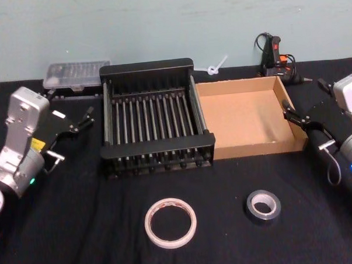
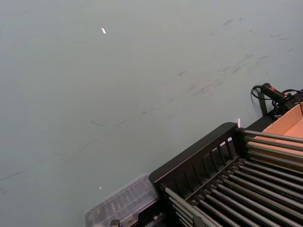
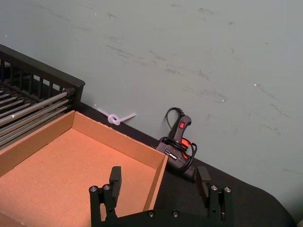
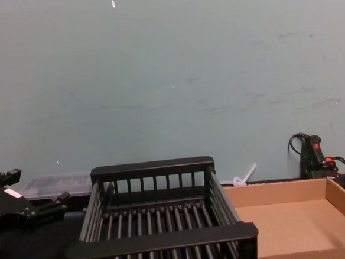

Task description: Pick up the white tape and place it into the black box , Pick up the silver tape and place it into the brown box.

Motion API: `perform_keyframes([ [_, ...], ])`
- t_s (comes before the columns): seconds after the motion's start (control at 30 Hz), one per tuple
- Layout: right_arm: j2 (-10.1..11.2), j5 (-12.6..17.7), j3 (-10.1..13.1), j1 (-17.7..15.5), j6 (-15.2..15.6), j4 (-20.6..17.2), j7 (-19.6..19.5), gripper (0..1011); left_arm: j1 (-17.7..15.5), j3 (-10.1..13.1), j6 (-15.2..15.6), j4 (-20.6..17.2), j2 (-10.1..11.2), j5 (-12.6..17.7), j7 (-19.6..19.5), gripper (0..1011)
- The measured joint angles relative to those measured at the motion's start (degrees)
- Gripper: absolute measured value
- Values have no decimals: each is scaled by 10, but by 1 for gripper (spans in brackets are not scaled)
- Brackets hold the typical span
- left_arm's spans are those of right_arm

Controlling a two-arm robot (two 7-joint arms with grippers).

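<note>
The white tape (image 1: 170, 223) lies flat on the black cloth near the front, left of centre. To its right rests the smaller silver tape (image 1: 263, 206). Farther back stands the black box (image 1: 157, 150), with the brown box (image 1: 248, 150) touching its right side; nothing lies in either. My left gripper (image 1: 77, 121) hovers open left of the black box (image 4: 159, 240), also in the chest view (image 4: 26, 196). At the brown box's right wall my right gripper (image 1: 298, 115) is open, its fingers (image 3: 115, 177) spread wide beside that box (image 3: 71, 161).
A clear plastic case (image 1: 77, 75) sits left of the black box at the back left. A black corded tool with a red switch (image 1: 276, 54) and a white zip tie (image 1: 215, 66) lie by the pale green wall. Open cloth surrounds both tapes.
</note>
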Motion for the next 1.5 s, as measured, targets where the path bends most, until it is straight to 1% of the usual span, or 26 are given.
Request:
perform_keyframes([
  [1.5, 0, 0, 0, 0, 0, 0, 0, 1002, 0, 0, 0, 0, 0, 0, 0, 1001],
])
